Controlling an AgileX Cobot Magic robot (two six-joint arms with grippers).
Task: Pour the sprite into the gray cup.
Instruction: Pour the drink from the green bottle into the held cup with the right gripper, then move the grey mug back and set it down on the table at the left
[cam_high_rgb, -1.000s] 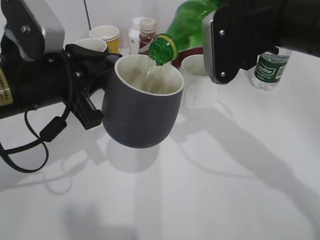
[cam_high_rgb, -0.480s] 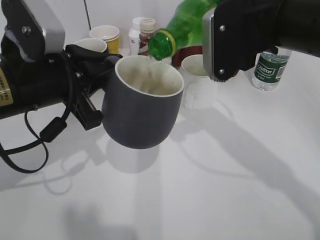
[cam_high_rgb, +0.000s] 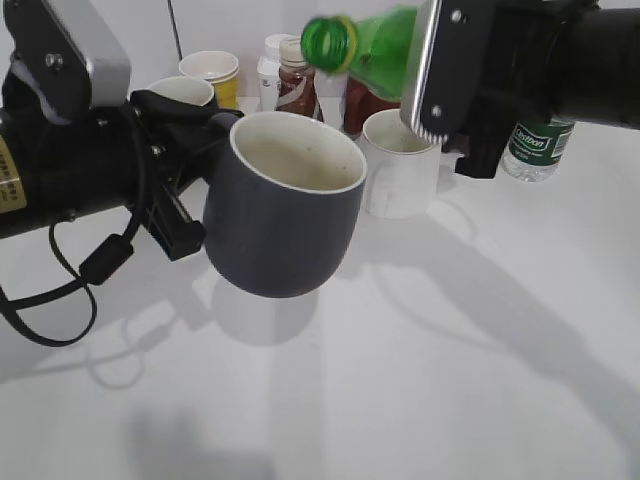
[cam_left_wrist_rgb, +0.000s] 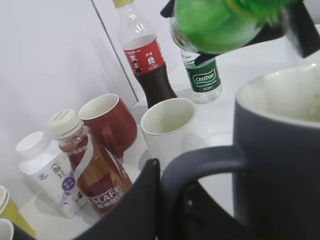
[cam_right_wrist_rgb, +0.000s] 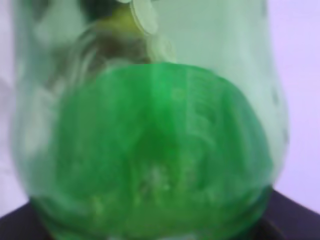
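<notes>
The gray cup (cam_high_rgb: 285, 215) hangs in the air at centre left, held by its dark handle (cam_left_wrist_rgb: 200, 172) in my left gripper (cam_high_rgb: 185, 215). Its cream inside (cam_left_wrist_rgb: 295, 92) shows. The sprite (cam_high_rgb: 370, 50), a green bottle with no cap, lies nearly level in my right gripper (cam_high_rgb: 455, 70), its open mouth (cam_high_rgb: 327, 42) above and just behind the cup's far rim. No stream runs from it. The green bottle fills the right wrist view (cam_right_wrist_rgb: 150, 150), blurred, and its body shows at the top of the left wrist view (cam_left_wrist_rgb: 225, 22).
Behind the cup stand a white mug (cam_high_rgb: 398, 165), a red mug (cam_left_wrist_rgb: 107, 122), a cola bottle (cam_left_wrist_rgb: 147, 60), a small water bottle (cam_high_rgb: 530, 145), a coffee bottle (cam_left_wrist_rgb: 90, 165), a white bottle (cam_left_wrist_rgb: 42, 175) and paper cups (cam_high_rgb: 210, 72). White table (cam_high_rgb: 450, 380) lies in front.
The sprite bottle has tipped back from pouring to nearly level and its mouth has risen above the cup; the stream has stopped. The cup and left arm have not moved.
</notes>
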